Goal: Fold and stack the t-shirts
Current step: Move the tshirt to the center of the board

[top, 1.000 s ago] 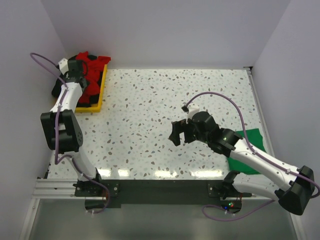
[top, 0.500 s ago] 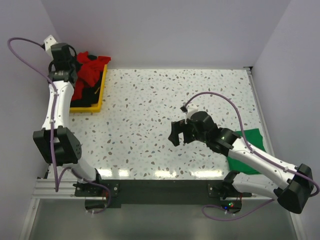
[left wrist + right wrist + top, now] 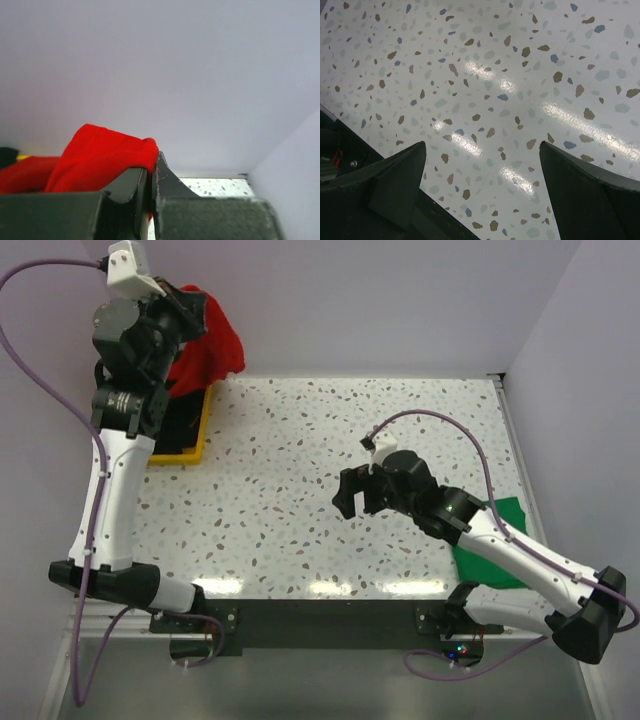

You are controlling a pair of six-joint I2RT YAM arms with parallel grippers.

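Observation:
My left gripper is raised high above the back left corner, shut on a bright red t-shirt that hangs bunched from it. In the left wrist view the jaws pinch a fold of the red t-shirt tight. A dark black t-shirt lies in the yellow tray beneath. A green t-shirt lies flat at the right, partly under the right arm. My right gripper hovers over mid-table, open, with only bare speckled tabletop between its fingers.
The white back wall is close behind the lifted shirt, and side walls close off the table left and right. The tray sits against the left wall. A purple cable loops above the right arm.
The left gripper has shut on the red t-shirt in the tray and lifted it up and slightly right, clear of the tray. The right arm has barely shifted.

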